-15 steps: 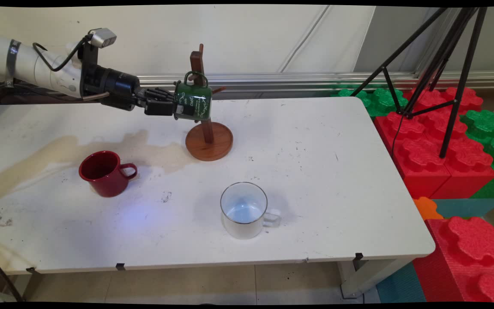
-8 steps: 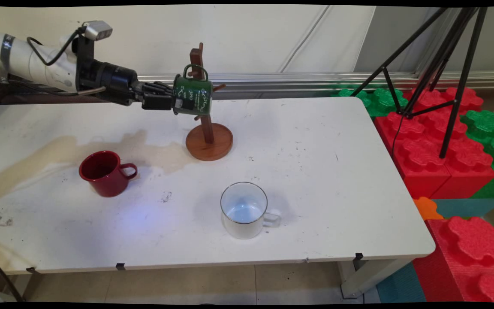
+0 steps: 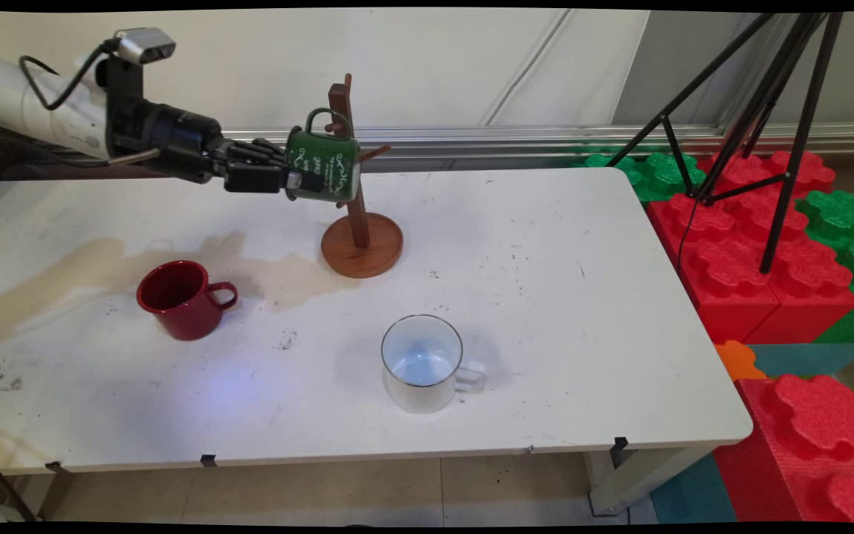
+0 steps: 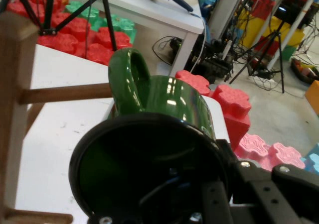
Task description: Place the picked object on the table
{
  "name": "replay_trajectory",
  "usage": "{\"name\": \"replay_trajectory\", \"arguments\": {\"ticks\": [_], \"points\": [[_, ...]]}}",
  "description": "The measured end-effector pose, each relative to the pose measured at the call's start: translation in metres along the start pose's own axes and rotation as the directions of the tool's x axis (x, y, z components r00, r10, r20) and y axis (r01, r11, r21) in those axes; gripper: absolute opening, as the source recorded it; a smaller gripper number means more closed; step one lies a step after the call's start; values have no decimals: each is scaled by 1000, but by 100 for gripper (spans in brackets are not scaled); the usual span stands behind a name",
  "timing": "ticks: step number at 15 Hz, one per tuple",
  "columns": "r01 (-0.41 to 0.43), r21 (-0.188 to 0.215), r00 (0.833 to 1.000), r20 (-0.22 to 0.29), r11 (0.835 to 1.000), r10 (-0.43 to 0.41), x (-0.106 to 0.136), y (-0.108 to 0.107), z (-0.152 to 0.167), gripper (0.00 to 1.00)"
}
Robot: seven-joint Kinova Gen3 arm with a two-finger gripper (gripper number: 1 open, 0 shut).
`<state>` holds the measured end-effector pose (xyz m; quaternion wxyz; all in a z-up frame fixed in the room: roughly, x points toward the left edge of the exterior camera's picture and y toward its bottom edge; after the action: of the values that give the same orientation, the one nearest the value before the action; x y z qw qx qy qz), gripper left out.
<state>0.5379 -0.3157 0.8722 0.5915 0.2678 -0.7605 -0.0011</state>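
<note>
My gripper (image 3: 295,179) is shut on the rim of a green mug (image 3: 325,167), held on its side in the air with its handle up. The mug hangs just left of the post of a wooden mug tree (image 3: 359,222), level with the upper pegs. In the hand view the green mug (image 4: 164,114) fills the middle with its dark mouth toward the camera. Its handle (image 4: 128,79) stands just right of a wooden peg (image 4: 65,92), whose tip it overlaps. The gripper (image 4: 219,194) grips the rim at the bottom.
A red mug (image 3: 179,298) stands upright at the left. A white mug (image 3: 422,363) stands near the front middle. Red and green foam blocks (image 3: 760,245) and a black tripod (image 3: 768,111) lie beyond the table's right edge. A brownish stain (image 3: 101,259) spreads at the left.
The gripper has carried the green mug up and to the left. The mug's handle still overlaps the tree's post.
</note>
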Motion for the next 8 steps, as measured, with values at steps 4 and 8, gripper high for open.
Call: {"name": "replay_trajectory", "arguments": {"ticks": [4, 8], "points": [[-19, -23, 1000, 8, 1000, 19, 2, 13, -9, 0], [-38, -44, 999, 23, 998, 39, 2, 26, -20, 0]]}}
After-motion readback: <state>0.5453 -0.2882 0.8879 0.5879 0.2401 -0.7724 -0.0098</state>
